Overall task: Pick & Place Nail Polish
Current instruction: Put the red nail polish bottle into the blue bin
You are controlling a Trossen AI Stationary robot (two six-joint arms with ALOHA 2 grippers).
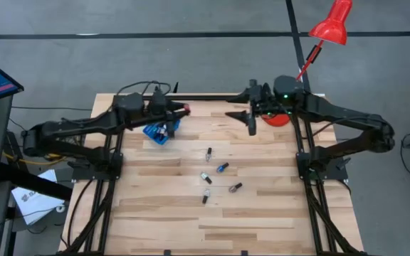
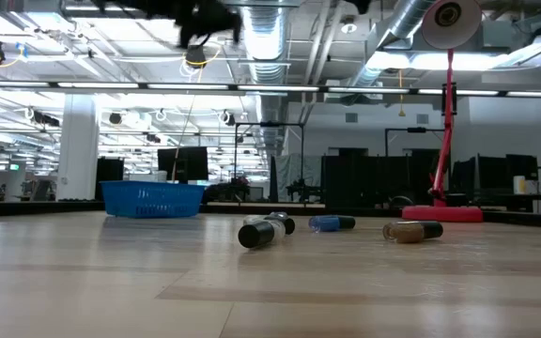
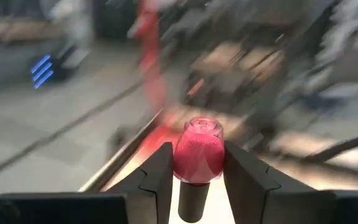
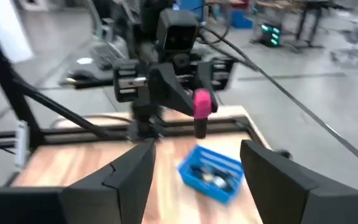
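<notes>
Left wrist view: left gripper [image 3: 197,171] fingers clamped a pink nail polish bottle [image 3: 199,152] above the blue bin [image 4: 211,172]; right gripper [image 4: 194,174] fingers stood apart.

A blue bin [image 1: 161,132] sits on the wooden counter [image 1: 262,206] at its far left. A red lamp [image 1: 331,25] stands near the far right corner, its head over grey floor [image 1: 62,64].

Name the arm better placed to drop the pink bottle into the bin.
Left. Its tool is shut on the pink bottle and hangs above the bin. The right tool is open, empty, and farther away.
</notes>
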